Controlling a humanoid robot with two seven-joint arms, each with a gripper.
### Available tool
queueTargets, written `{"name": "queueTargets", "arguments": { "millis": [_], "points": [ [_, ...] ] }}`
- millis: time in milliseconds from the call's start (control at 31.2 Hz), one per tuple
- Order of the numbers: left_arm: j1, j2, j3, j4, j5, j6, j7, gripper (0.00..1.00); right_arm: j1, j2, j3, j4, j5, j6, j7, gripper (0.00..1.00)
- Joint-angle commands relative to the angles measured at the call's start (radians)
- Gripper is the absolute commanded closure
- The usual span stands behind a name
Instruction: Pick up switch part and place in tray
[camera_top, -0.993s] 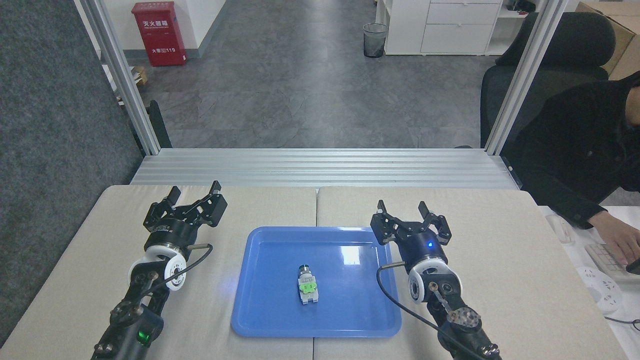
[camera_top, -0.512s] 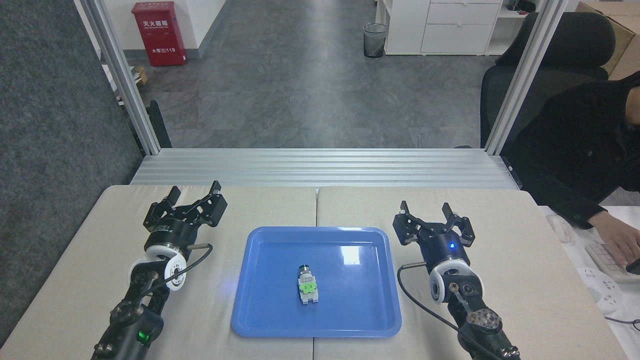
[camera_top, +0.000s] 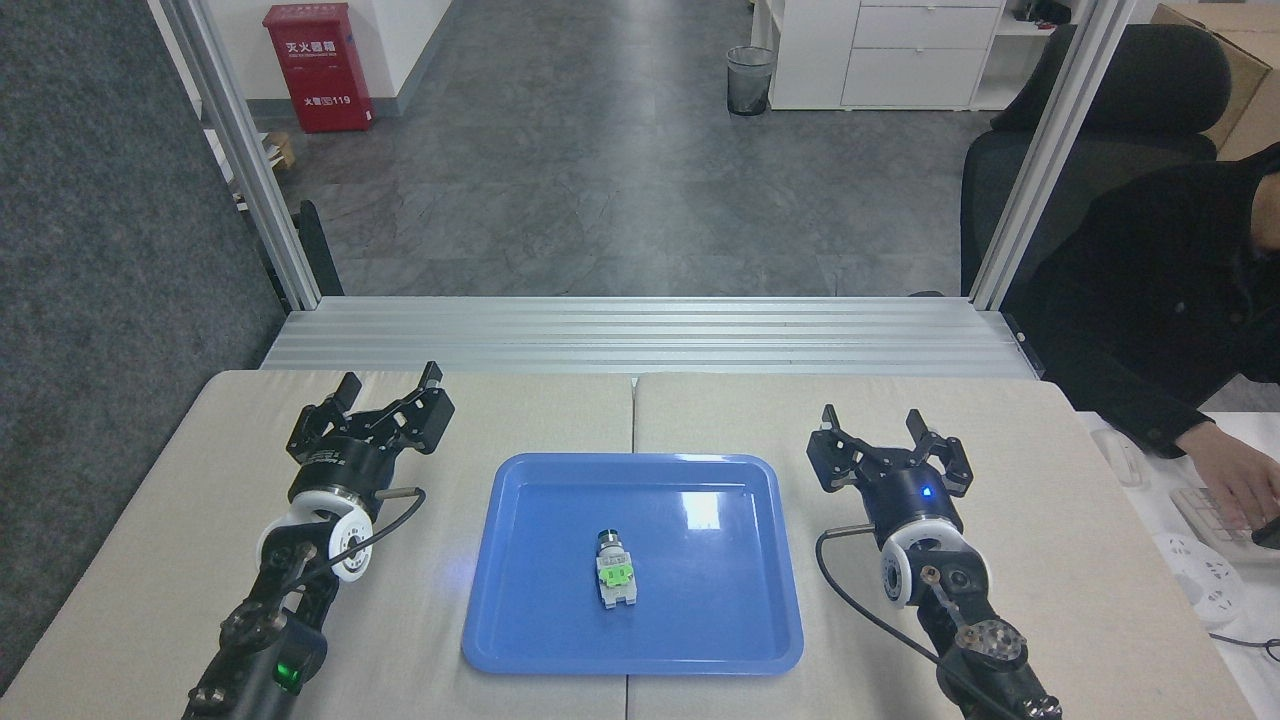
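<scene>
**K:** Blue tray (camera_top: 520, 640) sits at the table's near edge, centred over the seam between the two beige pads. Switch part (camera_top: 615, 576) lies flat inside it, about mid-tray, dark round head toward the far rim, whitish block toward the near rim.

**M:** Grippers?

**K:** Right gripper (camera_top: 888, 441) is off the tray's right rim, over bare pad, jaws spread wide, nothing between them. Left gripper (camera_top: 385, 401) is off the far-left corner of the tray, also spread, also empty. Neither touches the tray or the part.

**M:** So placement looks done?

**K:** Judging by where it lies, yes. Part is fully inside the rim and well clear of every wall. Step in hand reads as clearing the right arm.

**M:** How to do that cleanly?

**K:** Keep the right arm's path outward toward the table's right edge, fingers above rim height, so nothing clips the tray wall and slides it. Leave the fingers apart. A person's hand (camera_top: 1235, 478) works a keyboard just past the right edge, so don't swing wide.
</scene>
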Motion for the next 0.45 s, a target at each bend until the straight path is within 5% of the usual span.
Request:
{"name": "queueTargets", "arguments": {
  "millis": [0,416],
  "points": [
    [0.000,0.000,0.000,0.000,0.000,0.000,0.001,0.00,0.002,-0.022,-0.013,-0.037,0.000,-0.003,0.005,0.00],
    [0.000,0.000,0.000,0.000,0.000,0.000,0.001,0.00,0.011,-0.019,-0.010,-0.037,0.000,-0.031,0.004,0.00]
  ]
}}
